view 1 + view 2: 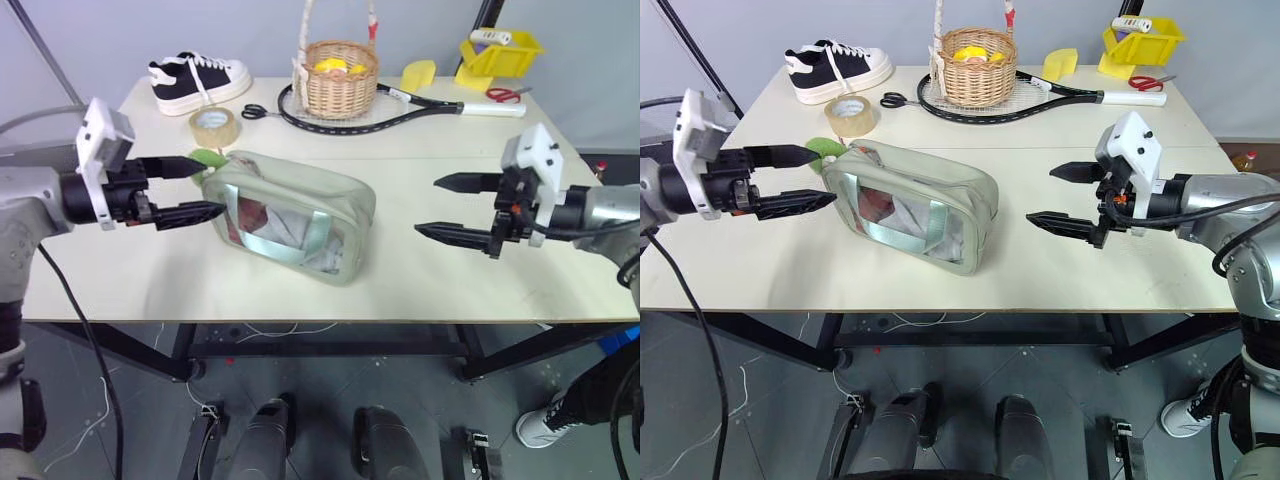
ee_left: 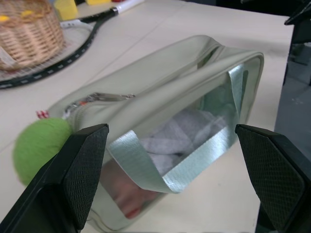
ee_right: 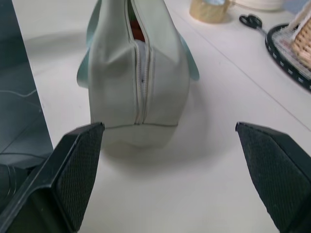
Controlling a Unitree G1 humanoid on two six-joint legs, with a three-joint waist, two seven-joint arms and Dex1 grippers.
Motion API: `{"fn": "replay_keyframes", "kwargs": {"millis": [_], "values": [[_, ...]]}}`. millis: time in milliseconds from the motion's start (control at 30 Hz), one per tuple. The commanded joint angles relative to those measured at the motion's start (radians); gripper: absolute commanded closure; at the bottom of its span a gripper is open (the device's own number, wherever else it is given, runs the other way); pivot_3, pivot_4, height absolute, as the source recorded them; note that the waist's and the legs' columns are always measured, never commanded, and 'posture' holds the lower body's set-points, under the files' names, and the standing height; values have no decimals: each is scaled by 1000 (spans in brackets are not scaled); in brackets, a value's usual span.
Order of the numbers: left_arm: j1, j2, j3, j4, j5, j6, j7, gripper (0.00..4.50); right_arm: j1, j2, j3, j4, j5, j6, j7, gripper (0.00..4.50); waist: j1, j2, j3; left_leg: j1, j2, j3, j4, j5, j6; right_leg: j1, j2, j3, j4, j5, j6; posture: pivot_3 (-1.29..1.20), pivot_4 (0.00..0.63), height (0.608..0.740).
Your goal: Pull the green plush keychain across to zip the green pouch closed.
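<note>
The green pouch [image 1: 290, 212] lies on the table's middle left, its clear window facing the front edge. In the right wrist view the pouch's [image 3: 138, 82] top zipper gapes along its far part, with something red inside. The green plush keychain [image 1: 207, 158] sits at the pouch's left end, by the zipper pull, and also shows as a fuzzy ball [image 2: 41, 145]. My left gripper [image 1: 211, 187] hovers open at that end, its upper finger just beside the keychain, holding nothing. My right gripper [image 1: 428, 206] stands open and empty, a hand's width right of the pouch.
At the back of the table [image 1: 150, 280] are a black-and-white sneaker [image 1: 197, 80], a tape roll [image 1: 214, 126], black scissors [image 1: 254, 111], a wicker basket [image 1: 340, 78] on a racket [image 1: 420, 100], a yellow bin [image 1: 500, 52] and red scissors [image 1: 505, 94]. A person's shoe [image 1: 545, 425] is on the floor, front right.
</note>
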Motion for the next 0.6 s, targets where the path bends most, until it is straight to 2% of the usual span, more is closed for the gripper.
{"fn": "replay_keyframes", "kwargs": {"millis": [33,200,400,600], "values": [[-25,9,29,-18,-46,32,-19,42,-31,-7,-18,-15,5,-9,-3,0,0,0,0,0,0,0,0,0,0,0,0,0,0,0,0,0,150,724],[19,39,44,-50,-45,28,-44,42,-58,-1,-21,-20,22,15,-18,0,-1,0,0,0,0,0,0,0,0,0,0,0,0,0,0,0,150,724],[-3,30,83,-29,-71,64,-4,42,-151,32,25,-14,32,71,-51,0,-2,0,0,0,0,-1,0,0,0,0,0,0,0,0,0,0,150,724],[-25,22,99,-30,-102,62,-8,42,-356,142,179,43,-19,158,-113,0,-6,0,0,1,1,-1,0,0,0,-1,0,1,1,0,0,0,150,724]]}}
